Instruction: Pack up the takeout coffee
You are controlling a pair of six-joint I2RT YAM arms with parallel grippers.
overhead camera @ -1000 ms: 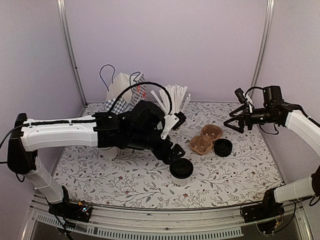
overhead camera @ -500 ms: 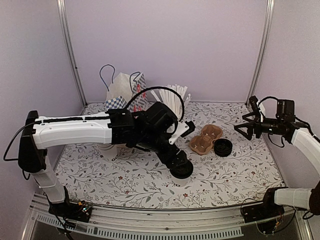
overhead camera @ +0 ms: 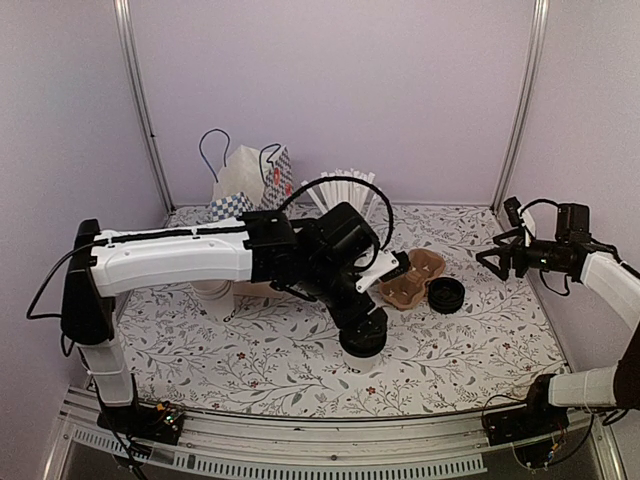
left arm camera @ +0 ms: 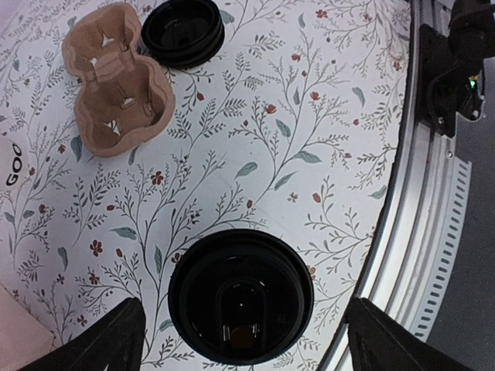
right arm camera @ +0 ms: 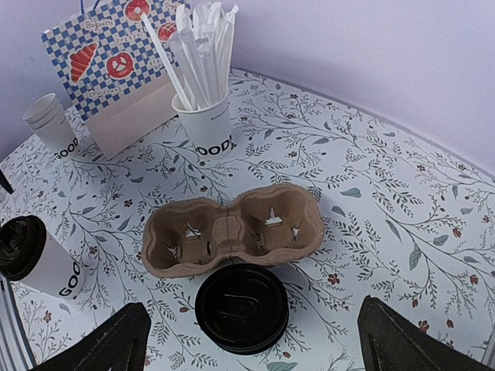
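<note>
- Hovering straight above the takeout coffee [left arm camera: 240, 297], the left claw [left arm camera: 244, 309] is spread wide. Its fingers [left arm camera: 116, 340] stand one to each side of the black lid, and it pinches nothing.
- The coffee stands upright on the bench [left arm camera: 309, 116] near the front edge, lid up. Its long axis is vertical, so it lies directly below the left claw.
- In the left wrist view the lid sits roughly midway between the two fingers and touches neither.
- The right claw [overhead camera: 493, 258] is also spread and empty. It hangs at the far right of the bench, well apart from the cup, so the left arm is much the nearer.
- The cardboard carrier [left arm camera: 116, 81] lies near the cup on its far side, towards the right arm. Both of its wells are empty, and a loose black lid [left arm camera: 182, 31] rests just beside it.
- My judgement is that the next move is a plain drop along the cup's axis. The fingers should close on the paper wall below the lid rim, not on the lid itself.
</note>
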